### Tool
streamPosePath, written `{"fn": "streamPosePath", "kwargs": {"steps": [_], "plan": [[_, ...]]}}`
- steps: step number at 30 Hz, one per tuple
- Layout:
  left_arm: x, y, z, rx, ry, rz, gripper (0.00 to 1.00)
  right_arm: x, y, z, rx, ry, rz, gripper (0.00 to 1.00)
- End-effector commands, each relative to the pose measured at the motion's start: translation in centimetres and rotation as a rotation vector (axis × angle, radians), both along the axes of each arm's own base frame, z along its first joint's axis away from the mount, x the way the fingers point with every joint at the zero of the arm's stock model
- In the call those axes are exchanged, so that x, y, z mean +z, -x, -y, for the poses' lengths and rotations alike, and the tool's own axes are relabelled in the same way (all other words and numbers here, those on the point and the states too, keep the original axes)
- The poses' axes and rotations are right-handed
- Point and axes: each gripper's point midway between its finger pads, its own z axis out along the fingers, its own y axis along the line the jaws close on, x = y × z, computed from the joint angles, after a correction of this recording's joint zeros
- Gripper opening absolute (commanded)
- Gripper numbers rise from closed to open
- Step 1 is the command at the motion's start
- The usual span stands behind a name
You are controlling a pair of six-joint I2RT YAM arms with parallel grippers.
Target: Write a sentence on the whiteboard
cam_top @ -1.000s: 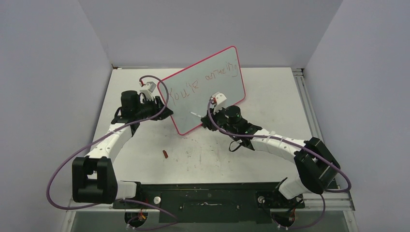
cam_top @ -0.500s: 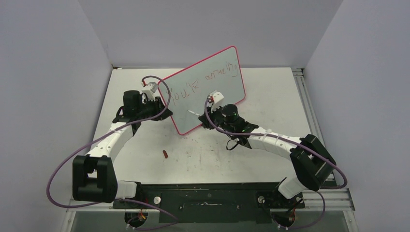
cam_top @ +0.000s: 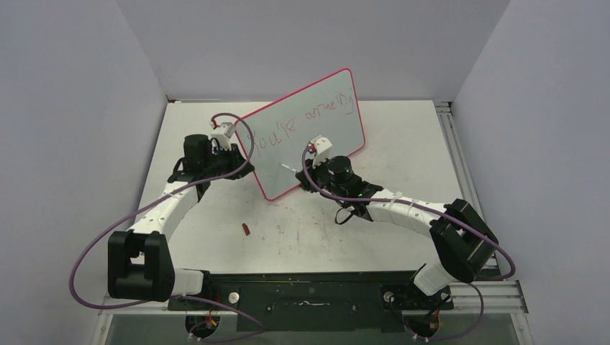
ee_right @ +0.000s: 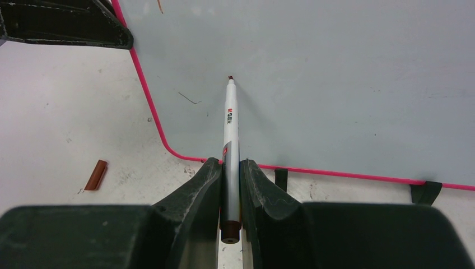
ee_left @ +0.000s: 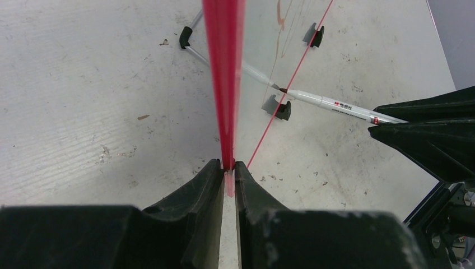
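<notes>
Two pincers are sharing this: the left pincer is clamping the pink rim of the whiteboard, which is standing on the bench, and should be bracing it firmly. The right pincer is gripping the marker, its tip at the board below the sentence, so light, even strokes are looking wisest.

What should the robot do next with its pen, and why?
Probably slide the marker tip sideways across the whiteboard to start a second line. The right gripper holds the marker with its tip at, or almost on, bare board below the sentence, which fills only one line. The left gripper is clamped on the pink rim, steadying it.
</notes>
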Motion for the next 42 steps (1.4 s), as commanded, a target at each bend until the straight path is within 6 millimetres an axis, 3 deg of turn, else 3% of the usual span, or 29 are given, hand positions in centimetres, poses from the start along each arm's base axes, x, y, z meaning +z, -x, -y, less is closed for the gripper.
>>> {"fn": "streamPosePath", "kwargs": {"steps": [1,14,27,42], "plan": [[2.1,-0.8,0.6,-0.026,-0.004,0.058,0.11,2.6,-1.7,0.2,-0.068,-0.022,0.078,0.05],[2.2,-0.7,0.7,-0.027,-0.009,0.062,0.1,2.7,-1.8,1.2,-0.109,-0.009,0.084,0.05],[2.3,-0.7,0.7,-0.026,-0.008,0.062,0.1,6.0,0.0,0.6,-0.043,-0.05,0.156,0.05],[2.4,-0.6,0.8,-0.03,-0.006,0.066,0.09,4.6,-0.8,-0.9,-0.039,-0.014,0.142,0.05]]}}
